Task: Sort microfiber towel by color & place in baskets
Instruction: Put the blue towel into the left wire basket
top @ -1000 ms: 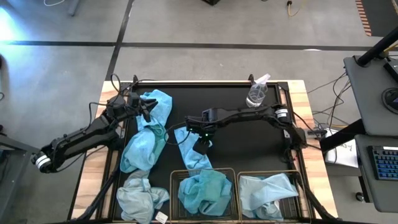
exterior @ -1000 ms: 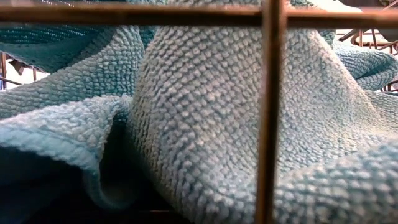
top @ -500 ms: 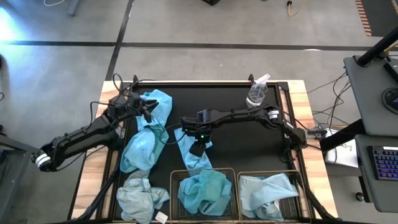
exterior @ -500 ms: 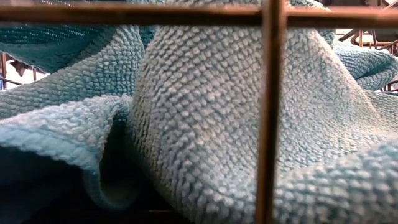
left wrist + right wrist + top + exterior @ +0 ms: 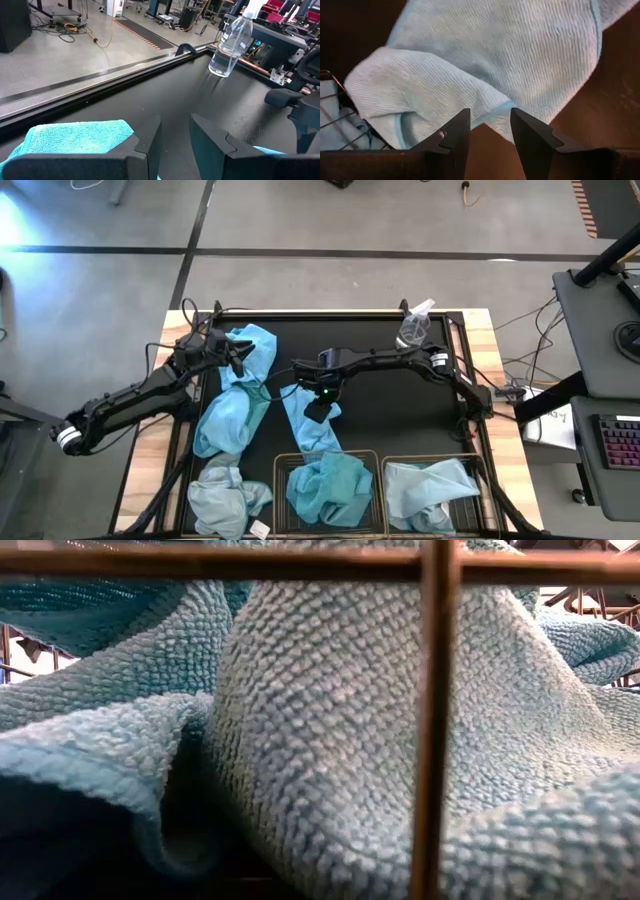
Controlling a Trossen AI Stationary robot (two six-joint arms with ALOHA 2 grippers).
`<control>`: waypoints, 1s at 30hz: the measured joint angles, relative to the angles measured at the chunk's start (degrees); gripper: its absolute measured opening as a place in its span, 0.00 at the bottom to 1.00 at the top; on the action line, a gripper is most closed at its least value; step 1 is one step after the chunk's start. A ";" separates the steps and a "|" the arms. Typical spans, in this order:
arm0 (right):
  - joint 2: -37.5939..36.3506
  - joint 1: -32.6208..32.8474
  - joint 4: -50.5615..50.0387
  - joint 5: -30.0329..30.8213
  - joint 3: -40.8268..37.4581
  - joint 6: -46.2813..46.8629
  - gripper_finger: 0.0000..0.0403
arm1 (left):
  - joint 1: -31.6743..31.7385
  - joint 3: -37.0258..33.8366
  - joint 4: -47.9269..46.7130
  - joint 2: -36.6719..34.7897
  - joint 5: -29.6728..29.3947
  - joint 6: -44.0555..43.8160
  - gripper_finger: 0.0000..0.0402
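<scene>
Right tool poised over a loose towel, ready to sort it.

The right tool (image 5: 314, 411), jaws narrowly apart and empty, hovers above the pale towel (image 5: 305, 425) on the desk (image 5: 390, 410) beside the baskets (image 5: 378, 461); the left tool (image 5: 232, 357), part-open, waits by a turquoise towel (image 5: 252, 345).

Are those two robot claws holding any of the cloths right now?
No. The right tool hovers open above a towel; the left tool is open too, gripping nothing.
</scene>
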 joint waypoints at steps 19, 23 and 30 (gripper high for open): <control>0.61 -0.20 1.00 -2.96 -2.13 0.25 0.33 | -0.02 0.00 0.00 -0.02 0.00 1.51 0.21; 2.62 -0.20 1.14 -5.16 -2.13 -0.24 0.33 | -0.02 0.00 0.00 -0.02 -0.02 1.50 0.21; 5.97 -0.22 1.30 -8.94 -2.07 -2.63 0.33 | 0.02 0.00 0.02 -0.02 -0.02 1.51 0.21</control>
